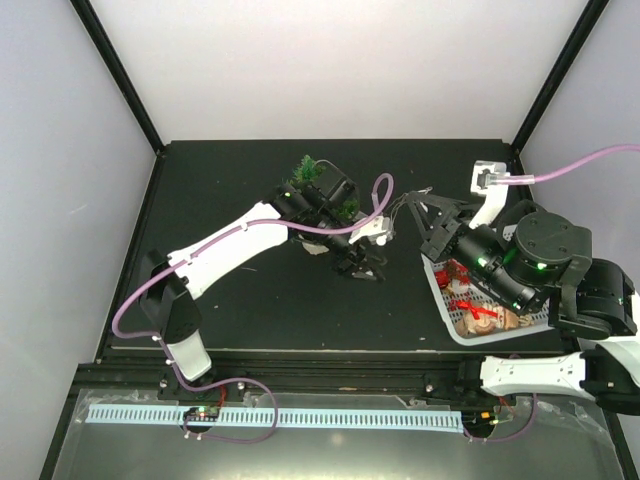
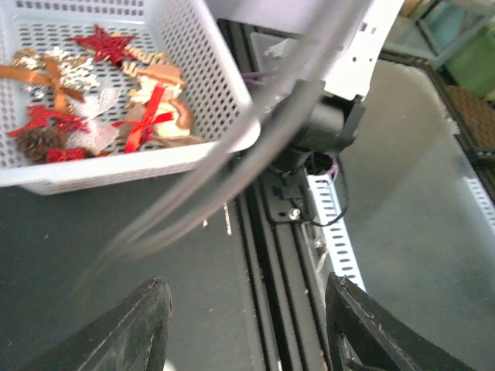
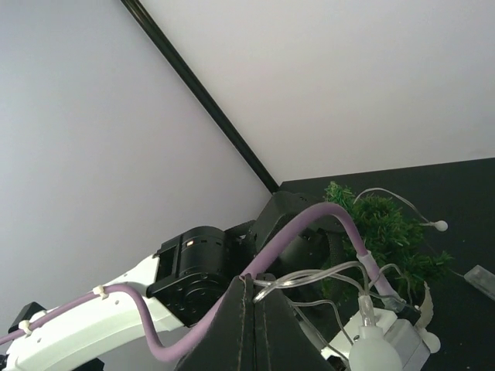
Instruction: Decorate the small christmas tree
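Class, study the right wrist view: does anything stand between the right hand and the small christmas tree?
Yes. The left arm and its purple cable cross in front of the small christmas tree, between it and the right hand, which is shut on a clear light string.

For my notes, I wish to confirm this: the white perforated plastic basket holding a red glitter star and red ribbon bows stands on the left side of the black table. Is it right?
Not quite. The top external view shows the white perforated plastic basket on the right side of the black table, not the left. The red glitter star and red ribbon bows do lie in it.
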Tool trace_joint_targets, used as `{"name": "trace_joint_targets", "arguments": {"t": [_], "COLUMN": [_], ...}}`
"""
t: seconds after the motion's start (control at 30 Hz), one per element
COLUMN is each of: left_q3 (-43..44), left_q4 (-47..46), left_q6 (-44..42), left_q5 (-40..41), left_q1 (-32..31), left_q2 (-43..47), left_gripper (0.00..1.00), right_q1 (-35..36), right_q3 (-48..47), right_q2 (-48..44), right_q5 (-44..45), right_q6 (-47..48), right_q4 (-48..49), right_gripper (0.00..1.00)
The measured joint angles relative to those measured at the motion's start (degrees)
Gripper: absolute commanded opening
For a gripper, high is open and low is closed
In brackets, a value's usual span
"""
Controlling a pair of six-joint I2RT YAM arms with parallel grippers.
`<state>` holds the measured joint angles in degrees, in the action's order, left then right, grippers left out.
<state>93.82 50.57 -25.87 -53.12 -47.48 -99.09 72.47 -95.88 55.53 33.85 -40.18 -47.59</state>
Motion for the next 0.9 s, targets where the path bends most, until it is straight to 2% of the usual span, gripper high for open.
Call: {"name": "trace_joint_targets", "arguments": {"t": [0.27,0.4,0.63,0.7,0.73,0.8,0.83,0.9], "left_q3": [-2.99,-3.74,-3.74,-3.74,-3.74,-3.72,-3.72,-3.67], "left_q4": [-0.9,-1.18,-3.39,-4.35,-4.96,-5.88,-6.25,-6.64], "left_q6": [-1.11,-1.07,0.26,1.16,1.62,2.95,3.28,3.63], "left_q5": [7.04,10.14,9.7,9.05,8.66,7.5,6.67,4.74], "left_q1": [0.0,0.0,0.0,0.0,0.0,-0.02,-0.02,-0.02], "left_q2": [1.31,1.55,1.6,1.6,1.6,1.6,1.6,1.6], "left_gripper": [0.52,0.54,0.57,0.49,0.39,0.13,0.04,0.02], "right_q1": [-0.28,-0.31,-0.31,-0.31,-0.31,-0.31,-0.33,-0.31], "right_q3": [0.55,0.96,1.25,1.27,1.33,1.55,1.62,1.81], "right_q2": [-0.09,-0.17,-0.52,-0.52,-0.52,-0.52,-0.52,-0.5], "right_q5": [-0.81,-1.16,-1.64,-1.84,-1.95,-2.23,-2.34,-2.49], "right_q6": [0.0,-0.02,-0.28,-0.48,-0.61,-0.72,-0.81,-0.83], "right_q4": [0.7,1.03,1.29,1.31,1.33,1.4,1.44,1.68], "right_gripper": [0.01,0.01,0.01,0.01,0.01,0.01,0.01,0.01]}}
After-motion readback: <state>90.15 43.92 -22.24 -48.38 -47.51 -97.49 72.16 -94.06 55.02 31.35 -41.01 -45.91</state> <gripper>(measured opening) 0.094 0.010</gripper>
